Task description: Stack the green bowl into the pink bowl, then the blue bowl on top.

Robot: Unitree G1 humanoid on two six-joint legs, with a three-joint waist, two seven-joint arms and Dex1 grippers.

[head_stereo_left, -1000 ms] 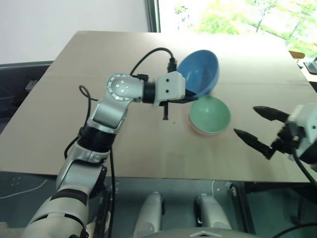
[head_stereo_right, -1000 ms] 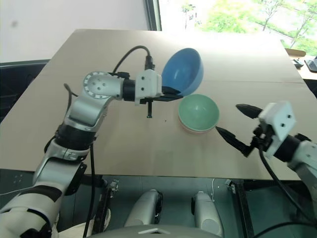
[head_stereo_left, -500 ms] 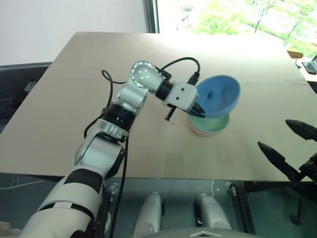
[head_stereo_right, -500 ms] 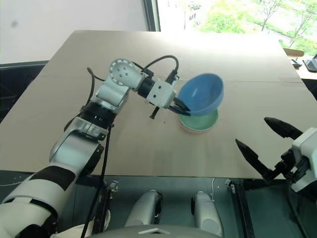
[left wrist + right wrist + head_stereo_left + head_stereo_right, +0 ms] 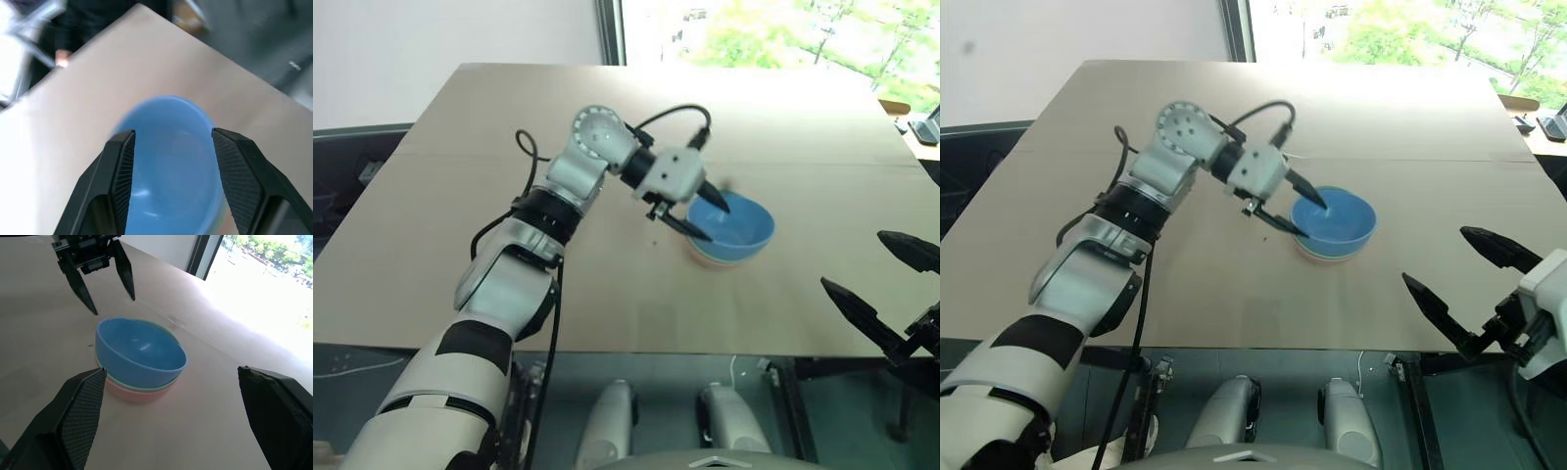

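**A:** so where's the stack at? Looks to me like the blue bowl [image 5: 139,351] is sitting in the other two, right of centre in the head views.

**B:** yep. Right wrist view is the clearest: blue on top, a thin mint rim of the green bowl [image 5: 164,386] peeking out under it, and the pink bowl [image 5: 134,394] at the bottom on the table [image 5: 460,196]. Blue one sits a bit tilted, not fully flush.

**A:** and the left gripper [image 5: 700,217]? Holding it or not?

**B:** let go, I'd say. Its two black fingers are spread apart, hovering just at the stack's left edge. One tip is over the blue rim, the other off to the outside. In the left wrist view you can see the bowl between the open fingers, so nothing's pinched.

**A:** right gripper [image 5: 1469,294]?

**B:** lower right of the frame, over the table's right-front part, well away from the bowls. Fingers splayed wide, nothing in them.
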